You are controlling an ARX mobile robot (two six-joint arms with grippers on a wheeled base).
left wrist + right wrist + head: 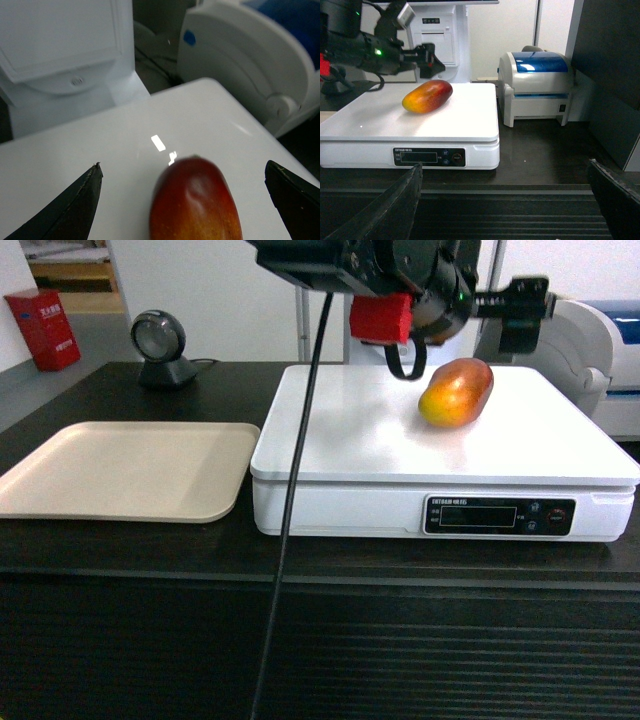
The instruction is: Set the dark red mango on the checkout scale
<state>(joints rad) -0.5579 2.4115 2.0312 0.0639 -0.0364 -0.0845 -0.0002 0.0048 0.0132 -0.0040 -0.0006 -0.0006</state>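
Note:
The dark red mango (457, 391) lies on its side on the back right of the white scale (350, 430), which stands on the dark checkout (120, 550). My left gripper (468, 325) hovers just above and in front of the fruit. In the left wrist view the mango (196, 205) sits between the wide-apart fingers of the open left gripper (182, 165), touched by neither, with the scale (125, 140) under it. My right gripper (505, 164) is open and empty, low in front of the checkout (545, 150), looking at the scale (470, 115) and mango (427, 96).
A flat beige tray (120, 465) lies left of the scale, with a round barcode scanner (160, 345) behind it. A white and blue printer (537, 87) stands right of the scale. A white terminal (440, 35) rises behind. A black cable (295, 500) hangs over the scale's front.

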